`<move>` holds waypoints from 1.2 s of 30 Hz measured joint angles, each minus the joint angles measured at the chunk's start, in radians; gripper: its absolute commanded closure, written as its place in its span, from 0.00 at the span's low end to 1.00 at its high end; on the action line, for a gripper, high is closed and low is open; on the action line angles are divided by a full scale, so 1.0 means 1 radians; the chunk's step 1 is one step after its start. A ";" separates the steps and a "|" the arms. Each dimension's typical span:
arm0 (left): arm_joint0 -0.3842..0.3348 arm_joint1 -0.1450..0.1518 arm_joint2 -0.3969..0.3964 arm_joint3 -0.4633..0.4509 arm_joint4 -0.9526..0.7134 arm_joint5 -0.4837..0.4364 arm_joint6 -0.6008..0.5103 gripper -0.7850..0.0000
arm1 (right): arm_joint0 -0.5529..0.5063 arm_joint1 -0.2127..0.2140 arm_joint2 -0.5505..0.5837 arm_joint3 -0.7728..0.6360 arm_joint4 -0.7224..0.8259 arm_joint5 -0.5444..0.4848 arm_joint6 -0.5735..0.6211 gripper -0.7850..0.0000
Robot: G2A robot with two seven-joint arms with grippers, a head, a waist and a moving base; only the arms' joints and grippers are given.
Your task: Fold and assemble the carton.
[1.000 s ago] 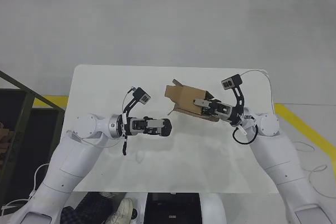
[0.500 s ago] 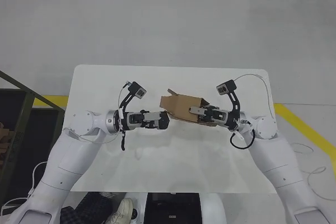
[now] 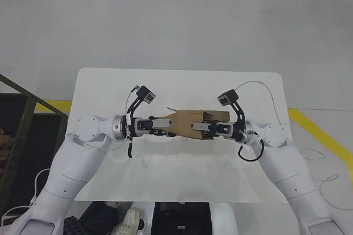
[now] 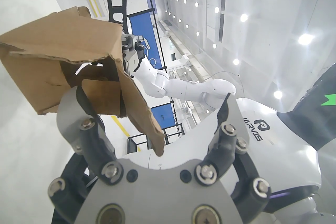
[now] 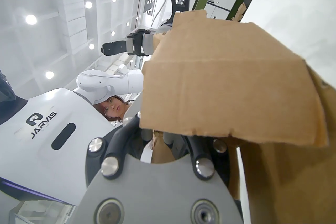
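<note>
The brown carton (image 3: pixel 185 119) is held above the middle of the white table, partly folded, with loose flaps at both ends. My right gripper (image 3: pixel 199 126) is shut on its right end; in the right wrist view the cardboard (image 5: pixel 225 83) covers the fingertips of that gripper (image 5: pixel 162 133). My left gripper (image 3: pixel 166 124) is at the carton's left end, open. In the left wrist view one flap (image 4: pixel 139 107) of the carton (image 4: pixel 65 51) hangs between the wide-spread fingers of the left gripper (image 4: pixel 152 96).
The white table (image 3: pixel 106 176) has free room on every side of the carton. A dark green-framed rack (image 3: pixel 12 117) holding more cardboard stands off the table's left edge. Yellow floor tape (image 3: pixel 317 129) runs past the right side.
My right gripper has carried the carton leftward to the table's middle and levelled it. The left gripper has stayed nearly still and now meets the carton's left end.
</note>
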 measured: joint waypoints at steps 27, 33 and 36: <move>0.008 0.014 -0.115 0.051 -0.015 -0.015 0.049 0.00 | -0.016 0.009 0.023 0.017 0.007 0.034 0.026 1.00; -0.026 0.007 -0.075 0.074 0.000 -0.008 0.059 0.00 | -0.031 0.009 0.002 0.003 0.006 0.043 0.058 1.00; -0.044 0.002 -0.050 0.087 0.008 -0.007 0.062 0.00 | -0.034 0.008 -0.012 -0.006 0.004 0.047 0.070 1.00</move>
